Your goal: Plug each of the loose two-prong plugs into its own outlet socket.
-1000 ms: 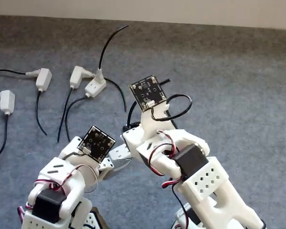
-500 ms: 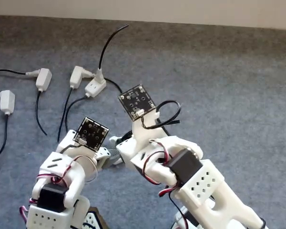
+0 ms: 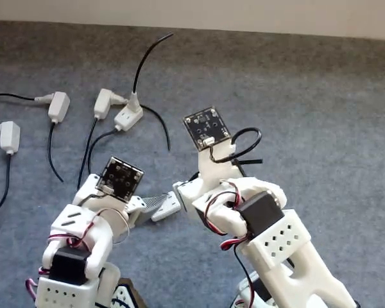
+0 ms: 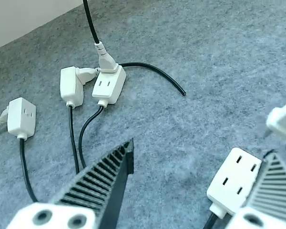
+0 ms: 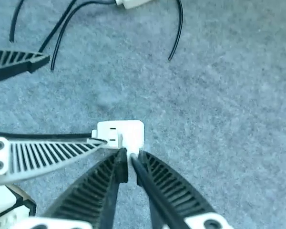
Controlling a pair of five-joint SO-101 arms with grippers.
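Two arms lean in over the grey carpet (image 3: 321, 96) and meet at one white socket block (image 4: 233, 181).

The left gripper (image 4: 200, 152) has its fingers spread wide. Its pale ribbed finger (image 5: 47, 152) lies against the block's side. Its black finger (image 4: 105, 181) stands well apart from the block, over bare carpet. The block sits inside this span but is not clamped by it.

The right gripper (image 5: 129, 155) has both black fingers drawn nearly together, with the tips holding a white plug, apart from the block. A thin white strip shows between them.

The block's face carries two pairs of slots, with nothing plugged in. A black cord (image 4: 209, 222) leaves one end. The block rests on the carpet.

Farther out, a far socket (image 4: 107, 85) lies flat with a white plug (image 4: 105, 59) seated in its end. An adapter (image 4: 71, 86) lies just beside it, not joined to it, with a white plug seated in its own side. A third socket (image 4: 21, 114) lies near the adapter but apart from it. A fourth white piece (image 3: 9, 136) lies near the left edge of the high view, well apart from the rest. A loose cord end (image 4: 181, 93) rests on the carpet between the far socket and the block.
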